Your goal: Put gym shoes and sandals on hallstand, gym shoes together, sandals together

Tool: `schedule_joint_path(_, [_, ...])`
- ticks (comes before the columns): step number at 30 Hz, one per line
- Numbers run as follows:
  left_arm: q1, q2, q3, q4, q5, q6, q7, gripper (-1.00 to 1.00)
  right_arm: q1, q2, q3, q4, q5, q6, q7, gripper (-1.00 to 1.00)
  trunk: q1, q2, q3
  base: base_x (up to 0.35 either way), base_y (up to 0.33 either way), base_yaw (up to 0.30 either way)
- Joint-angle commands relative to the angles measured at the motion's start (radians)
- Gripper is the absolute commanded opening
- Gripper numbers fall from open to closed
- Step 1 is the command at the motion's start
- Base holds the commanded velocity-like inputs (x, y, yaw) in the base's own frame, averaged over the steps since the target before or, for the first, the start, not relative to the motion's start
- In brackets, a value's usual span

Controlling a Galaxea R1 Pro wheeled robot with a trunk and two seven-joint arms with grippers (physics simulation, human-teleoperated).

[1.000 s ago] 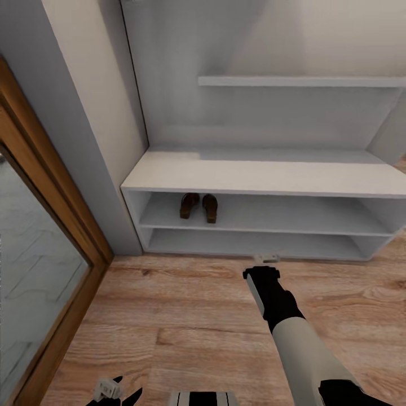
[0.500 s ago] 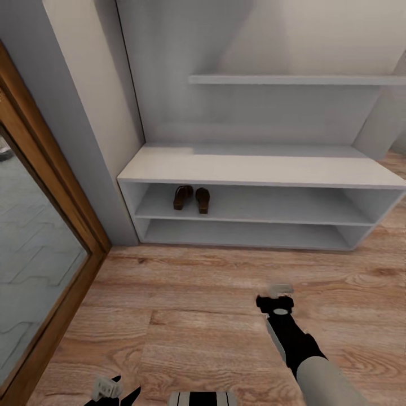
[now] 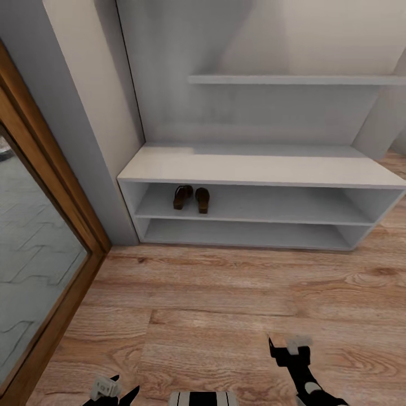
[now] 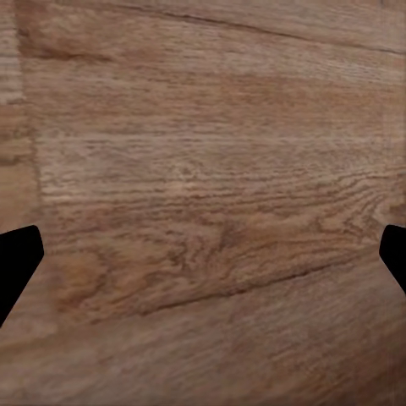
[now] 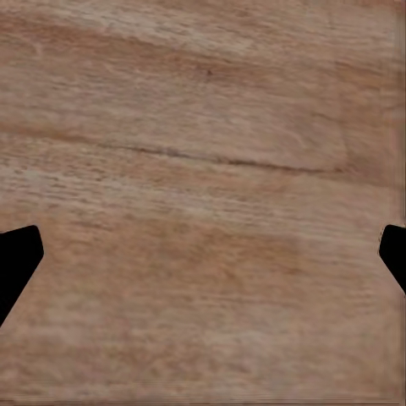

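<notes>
Right pincer [image 3: 288,345] pulled back from the shoe rack [image 3: 259,169], open and empty; left pincer [image 4: 203,254] open too. 2 sandals [image 3: 191,198] shelved together; gym shoes next.

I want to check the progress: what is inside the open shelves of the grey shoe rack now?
Inside the hallstand, the upper open row holds the two sandals, side by side near its left end. The rest of that row looks bare. The lower row's visible part looks bare; its back is hidden.

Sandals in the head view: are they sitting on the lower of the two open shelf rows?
No, the two sandals stand side by side on the upper open row of the hallstand, near its left end.
</notes>
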Motion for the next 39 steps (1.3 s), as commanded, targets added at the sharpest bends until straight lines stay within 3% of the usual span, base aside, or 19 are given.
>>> schedule_joint_path(1, [-0.001, 0.0, 0.002, 0.001, 0.005, 0.0, -0.001, 1.0, 0.004, -0.002, -0.005, 0.009, 0.011, -0.021, -0.005, 1.0, 0.0, 0.0, -0.001, 0.0, 0.0, 0.0])
schedule_joint_path(3, [0.0, -0.001, 0.003, 0.002, 0.005, -0.012, 0.039, 1.0, 0.039, -0.01, -0.006, 0.029, 0.01, -0.076, -0.005, 1.0, 0.0, 0.0, -0.001, 0.0, 0.0, 0.0])
schedule_joint_path(11, [0.001, -0.005, 0.003, 0.015, 0.005, -0.07, 0.142, 1.0, 0.083, -0.029, -0.006, 0.038, 0.008, -0.102, -0.005, 1.0, 0.0, 0.0, -0.001, 0.0, 0.0, 0.0])
schedule_joint_path(12, [0.001, -0.006, 0.003, 0.034, 0.01, -0.09, 0.199, 1.0, 0.111, -0.046, -0.006, 0.039, 0.006, -0.104, -0.005, 1.0, 0.0, 0.0, -0.001, 0.0, 0.0, 0.0])
schedule_joint_path(18, [0.001, -0.008, 0.004, 0.063, 0.034, -0.126, 0.251, 1.0, 0.132, -0.05, -0.007, 0.038, 0.003, -0.106, -0.006, 1.0, 0.0, 0.0, -0.001, 0.0, 0.0, 0.0])
schedule_joint_path(19, [0.001, -0.009, 0.004, 0.082, 0.056, -0.158, 0.275, 1.0, 0.135, -0.047, -0.008, 0.038, -0.003, -0.105, -0.007, 1.0, 0.0, 0.0, -0.001, 0.0, 0.0, 0.0])
schedule_joint_path(39, [0.001, -0.019, 0.003, 0.116, 0.076, -0.193, 0.3, 1.0, 0.137, -0.041, -0.008, 0.039, -0.008, -0.105, -0.008, 1.0, 0.0, 0.0, -0.001, 0.0, 0.0, 0.0])
